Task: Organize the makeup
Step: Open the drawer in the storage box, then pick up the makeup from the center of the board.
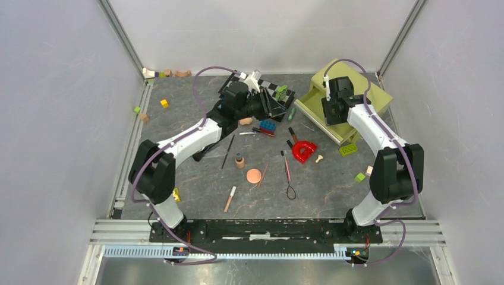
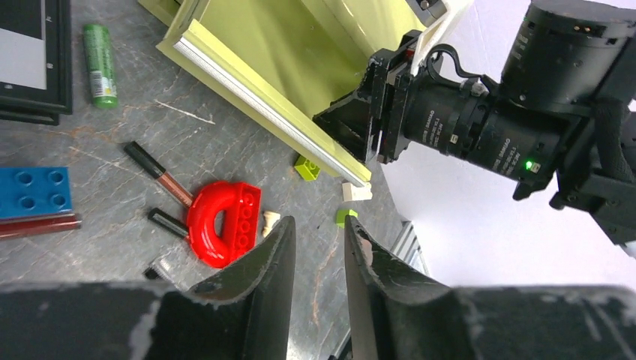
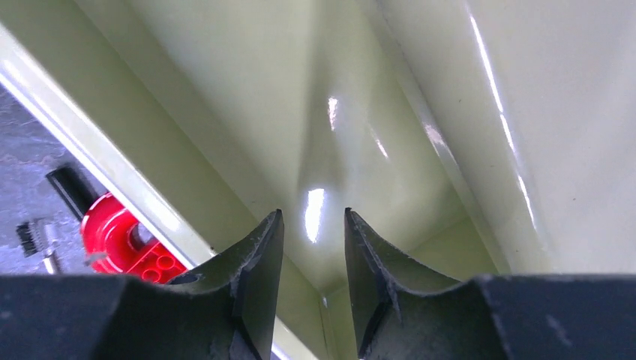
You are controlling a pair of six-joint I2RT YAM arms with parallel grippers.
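Lime-green bin at the far right of the grey worktop, right end effector hanging inside it, jaws parted a little with nothing between them, and no makeup visible on the stretch of bin floor shown. Left end effector likewise parted and empty, up near the checkered board and blue brick. Makeup scattered loose across the middle: peach puff, small tan bottle, long black brush, pink pencil, wooden pencil, plus black-handled brushes right up against the red horseshoe piece and a green tube by the board. Looks like a lull between picks, with the sorting barely begun. Next, probably: choose one piece, likely a brush nearest the left arm; drop low, turn the jaws square across the thin handle, pinch close to the surface, lift clear without dragging horseshoe or bricks, then carry to the bin while keeping off the right arm crowded there.
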